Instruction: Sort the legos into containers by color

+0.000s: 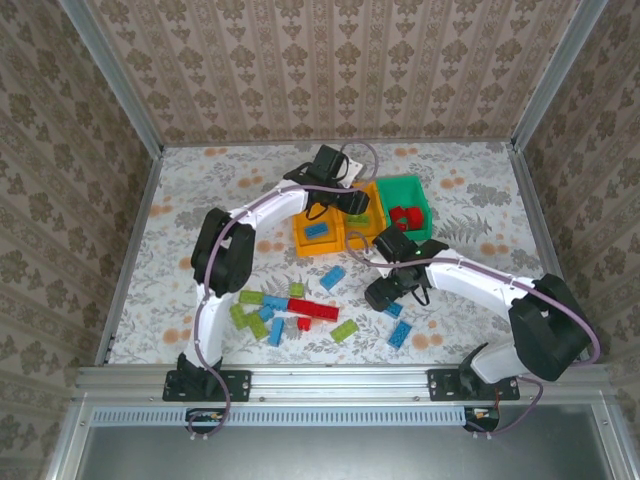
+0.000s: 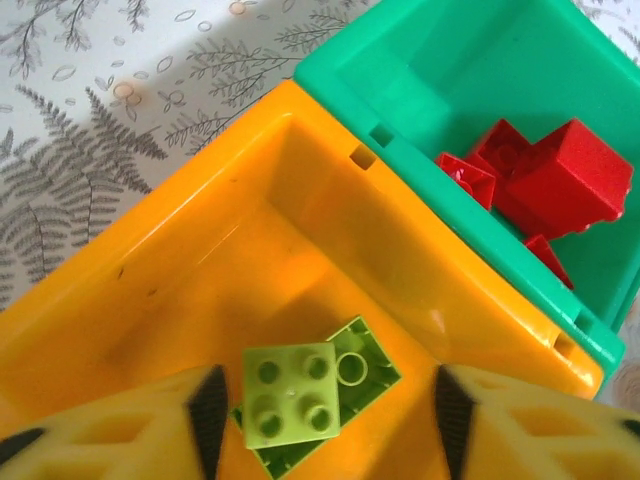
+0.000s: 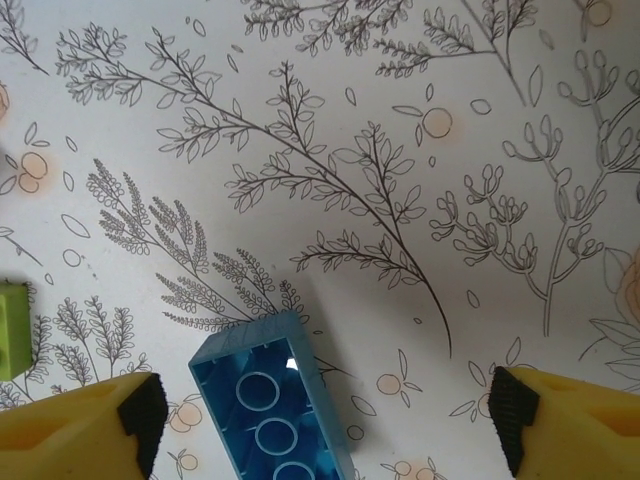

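My left gripper (image 2: 328,420) hangs open over the middle orange container (image 2: 200,230). A lime lego (image 2: 290,395) sits between its pads, touching neither, on top of an upturned lime lego (image 2: 368,372) in that bin. The green container (image 2: 440,60) beside it holds red legos (image 2: 560,180). The left orange container (image 1: 300,240) holds a blue lego (image 1: 318,230). My right gripper (image 3: 325,420) is open low over the table, with an upturned blue lego (image 3: 270,410) between its fingers, closer to the left one. In the top view the left gripper (image 1: 347,207) is above the bins and the right gripper (image 1: 388,295) is in front of them.
Loose legos lie on the flowered table in front of the bins: a long red one (image 1: 313,308), lime ones (image 1: 250,297) (image 1: 344,330), blue ones (image 1: 332,277) (image 1: 399,334). A lime lego (image 3: 12,330) sits left of the right gripper. Metal rails (image 1: 130,230) frame the table.
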Controlling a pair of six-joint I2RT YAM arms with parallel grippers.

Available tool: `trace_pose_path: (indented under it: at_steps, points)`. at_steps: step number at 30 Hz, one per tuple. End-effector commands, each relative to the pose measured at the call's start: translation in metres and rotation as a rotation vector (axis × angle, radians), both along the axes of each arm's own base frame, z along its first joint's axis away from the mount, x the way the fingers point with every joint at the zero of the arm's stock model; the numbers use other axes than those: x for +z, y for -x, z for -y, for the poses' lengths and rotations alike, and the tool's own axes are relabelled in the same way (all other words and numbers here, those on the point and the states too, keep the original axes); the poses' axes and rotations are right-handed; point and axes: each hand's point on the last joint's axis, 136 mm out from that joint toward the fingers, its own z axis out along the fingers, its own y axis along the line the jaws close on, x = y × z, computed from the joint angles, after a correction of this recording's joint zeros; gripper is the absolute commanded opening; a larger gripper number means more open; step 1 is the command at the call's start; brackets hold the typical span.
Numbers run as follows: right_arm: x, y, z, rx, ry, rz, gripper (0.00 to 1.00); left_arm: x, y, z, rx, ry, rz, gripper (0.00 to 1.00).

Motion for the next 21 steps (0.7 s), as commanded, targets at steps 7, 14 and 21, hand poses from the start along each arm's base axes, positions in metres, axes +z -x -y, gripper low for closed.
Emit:
trace_pose_path:
  at_steps: [7, 14, 21]
  points:
    - [-0.006, 0.014, -0.002, 0.126, 0.091, -0.107, 0.74, 0.064, -0.008, -0.022, 0.152, 0.196, 0.031, 1.00]
    - [-0.004, 0.028, -0.003, 0.209, 0.100, -0.187, 0.74, 0.079, -0.011, -0.055, 0.227, 0.234, 0.038, 1.00]
    - [-0.017, 0.043, 0.002, 0.274, 0.185, -0.291, 0.75, 0.078, -0.007, -0.078, 0.272, 0.233, 0.043, 1.00]
